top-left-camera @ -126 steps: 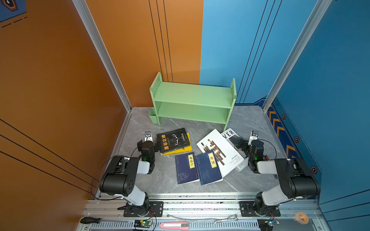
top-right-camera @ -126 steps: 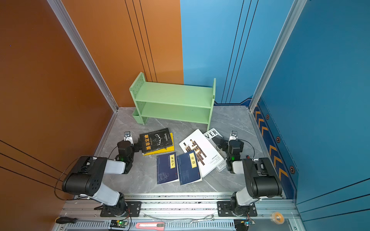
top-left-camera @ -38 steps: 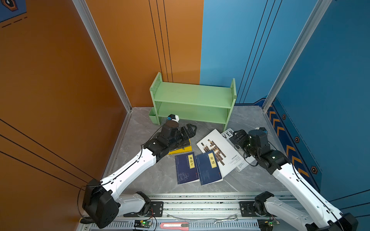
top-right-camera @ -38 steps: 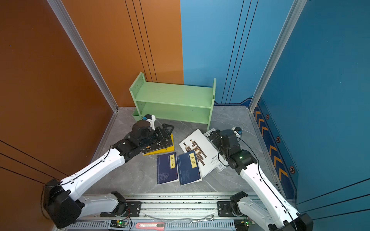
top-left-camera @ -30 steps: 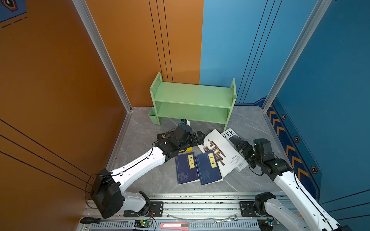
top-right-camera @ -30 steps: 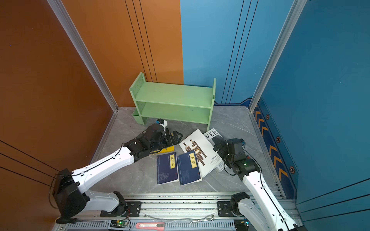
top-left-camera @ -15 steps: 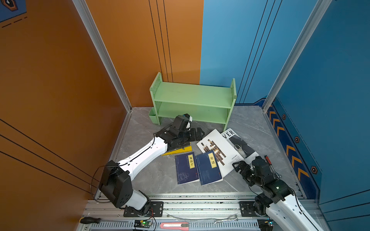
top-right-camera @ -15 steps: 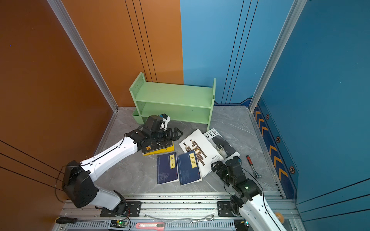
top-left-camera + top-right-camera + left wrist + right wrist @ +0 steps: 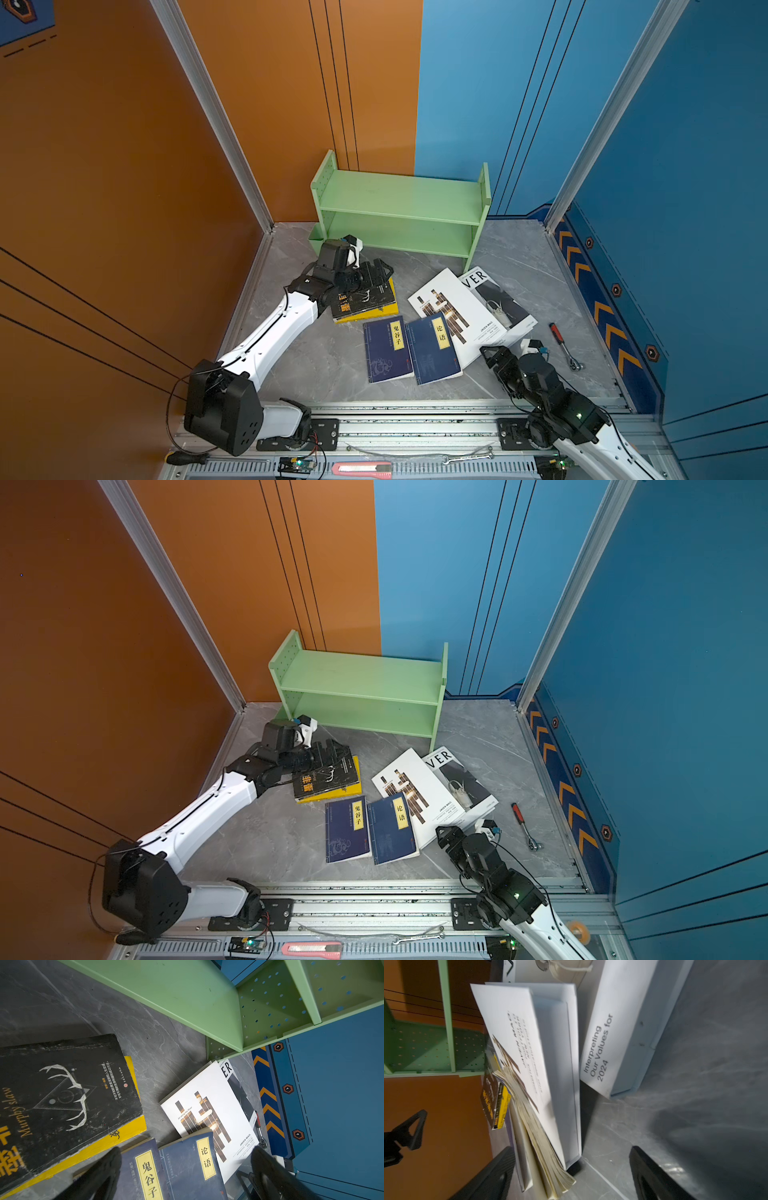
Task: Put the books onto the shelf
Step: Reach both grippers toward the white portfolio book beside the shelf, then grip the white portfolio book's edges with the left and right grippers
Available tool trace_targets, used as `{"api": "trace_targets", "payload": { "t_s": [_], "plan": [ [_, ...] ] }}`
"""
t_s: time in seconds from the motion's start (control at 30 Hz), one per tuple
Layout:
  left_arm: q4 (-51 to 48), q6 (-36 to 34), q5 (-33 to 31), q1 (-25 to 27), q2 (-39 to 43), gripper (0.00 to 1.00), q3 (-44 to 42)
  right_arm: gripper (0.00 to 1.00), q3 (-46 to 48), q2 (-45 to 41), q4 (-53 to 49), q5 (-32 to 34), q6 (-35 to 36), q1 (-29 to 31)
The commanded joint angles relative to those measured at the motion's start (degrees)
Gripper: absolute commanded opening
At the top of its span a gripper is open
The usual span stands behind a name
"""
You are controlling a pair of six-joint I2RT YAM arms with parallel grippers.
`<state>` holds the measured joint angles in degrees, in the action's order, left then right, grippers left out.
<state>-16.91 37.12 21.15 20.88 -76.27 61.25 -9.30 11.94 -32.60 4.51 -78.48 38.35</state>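
Observation:
The pale green shelf (image 9: 399,208) (image 9: 357,688) stands bare at the back wall. The books lie flat in front of it. A black book (image 9: 365,297) (image 9: 62,1093) rests on a yellow one (image 9: 376,312). Two navy books (image 9: 386,349) (image 9: 432,349) lie side by side. A white black-barred book (image 9: 453,316) (image 9: 529,1059) overlaps the white "LOVER" book (image 9: 498,303). My left gripper (image 9: 380,270) (image 9: 186,1150) hovers open over the black book's far end. My right gripper (image 9: 492,357) (image 9: 571,1152) is open and low, its jaws astride the barred book's near corner without touching it.
A red-handled ratchet wrench (image 9: 563,347) lies right of the books. A small green cup (image 9: 316,241) hangs on the shelf's left side behind my left wrist. Orange and blue walls close in the floor. A box cutter (image 9: 361,468) lies on the front rail.
My right gripper drew back from the "LOVER" book toward the front and dropped to the barred book's near corner, uncovering the wrench. My left gripper rose and swung well to the right.

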Motion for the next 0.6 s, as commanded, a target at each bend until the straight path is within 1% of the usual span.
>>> {"api": "trace_targets", "payload": {
  "t_s": [0.0, 0.07, 0.1, 0.13, 0.3, 0.4, 0.57],
  "plan": [
    [0.8, 0.6, 2.1, -0.5, 1.7, 0.98, -1.6, 0.9, 1.5, 7.5, 6.6, 3.4, -0.5, 1.5],
    [0.7, 0.8, 2.1, -0.6, 2.0, 0.98, -1.8, 0.9, 1.7, 13.1, 11.6, 3.4, 0.1, 1.5],
    [0.4, 0.9, 2.2, -0.6, 2.1, 0.98, -1.8, 0.91, 1.5, 15.9, 14.1, 3.2, 0.7, 3.2],
    [0.2, 0.8, 2.1, -0.6, 2.4, 0.98, -1.8, 0.91, 1.2, 18.2, 15.8, 3.2, 1.1, 3.4],
    [-1.0, 0.5, 0.8, -0.7, 4.2, 0.98, -1.8, 0.92, 0.7, 26.8, 24.5, 3.7, 3.2, 3.7],
    [-2.3, -0.2, -0.1, -0.9, 5.3, 0.98, -1.8, 0.91, 1.1, 27.8, 27.2, 4.2, 3.2, 3.6],
    [-1.9, 0.3, -0.7, -1.5, 6.9, 0.98, -4.6, 0.89, 3.7, 24.4, 31.4, 6.6, 3.1, 2.4]
  ]
}}
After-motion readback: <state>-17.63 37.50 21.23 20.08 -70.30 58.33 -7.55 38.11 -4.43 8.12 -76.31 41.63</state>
